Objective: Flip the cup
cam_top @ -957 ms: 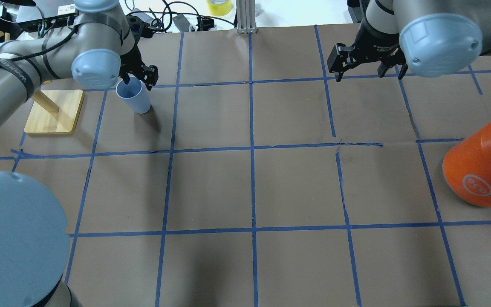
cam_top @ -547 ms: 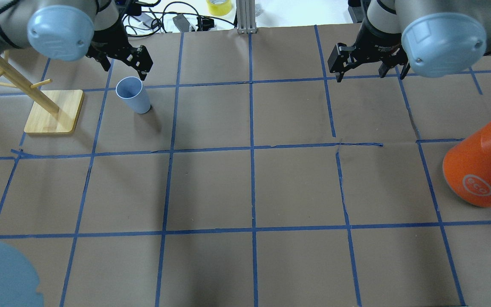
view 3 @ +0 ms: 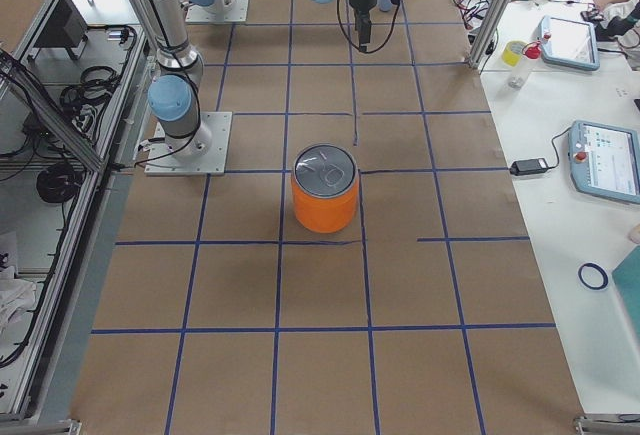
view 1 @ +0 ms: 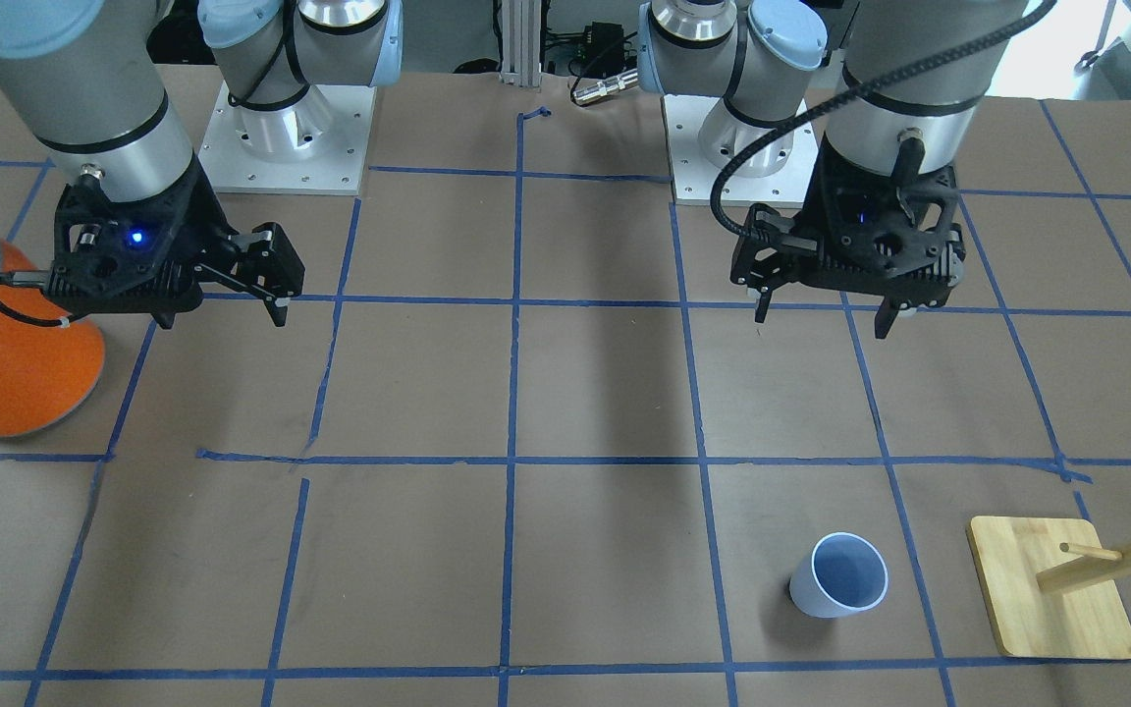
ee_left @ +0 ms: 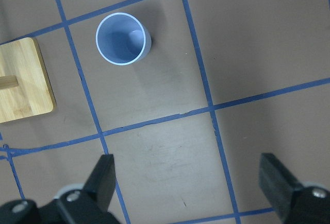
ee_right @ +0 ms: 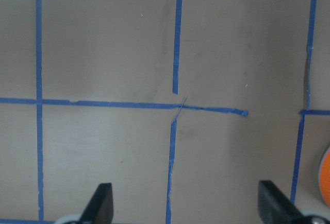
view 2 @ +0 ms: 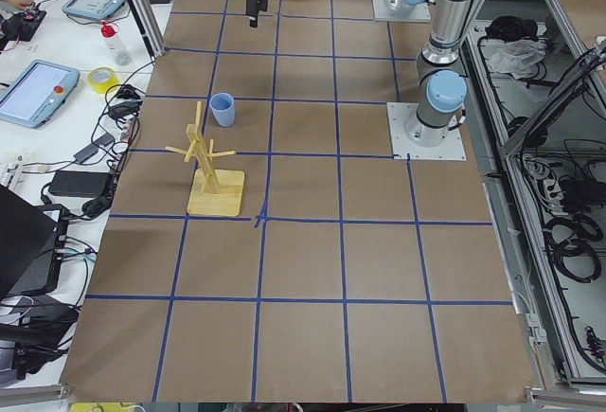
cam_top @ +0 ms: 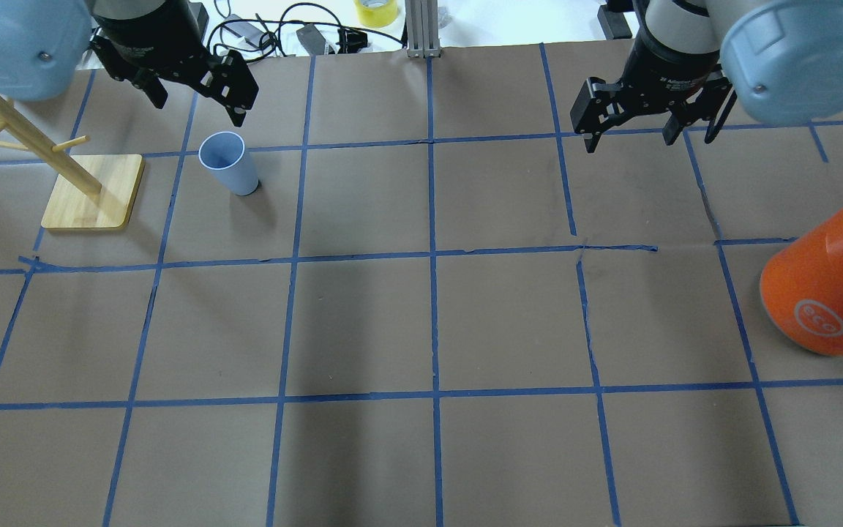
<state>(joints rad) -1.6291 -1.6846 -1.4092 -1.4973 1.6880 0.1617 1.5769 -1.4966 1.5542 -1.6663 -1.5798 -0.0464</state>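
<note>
The small pale blue plastic cup stands mouth up, upper left. The left tool and right tool hang spread wide, empty.

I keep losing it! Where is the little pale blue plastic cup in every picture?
Front-facing: pale blue plastic cup, lower right.
Overhead: upper left.
Exterior left: upper left.
Exterior right: too hidden to tell.
Left wrist: top left.
Right wrist: absent.
Landmark: wooden rack base beside it.

Pale blue cup, orange can with silver top, brown table with blue grid lines
</note>
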